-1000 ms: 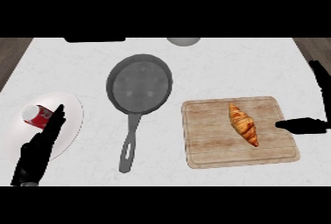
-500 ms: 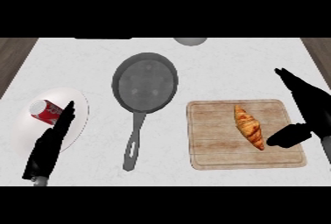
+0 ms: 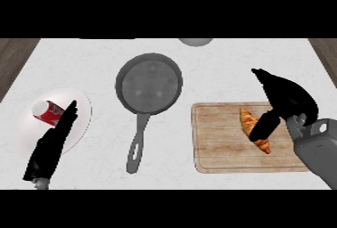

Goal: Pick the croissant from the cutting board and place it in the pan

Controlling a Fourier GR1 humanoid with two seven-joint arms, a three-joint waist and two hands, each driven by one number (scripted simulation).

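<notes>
White bench (image 3: pixel 217 62) carries a pan (image 3: pixel 149 84) mid-bench, a cutting board (image 3: pixel 223 147) toward the right edge, a plate (image 3: pixel 79 116) near the left edge.

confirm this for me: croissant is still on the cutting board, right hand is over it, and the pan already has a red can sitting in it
Not quite. In the head view the red can lies on the white plate, not in the pan, which holds nothing. The rest is right: the croissant is on the cutting board with the right hand over it.

A kitchen: white counter (image 3: pixel 217 67), pan (image 3: pixel 149 82), cutting board (image 3: pixel 223 147).
</notes>
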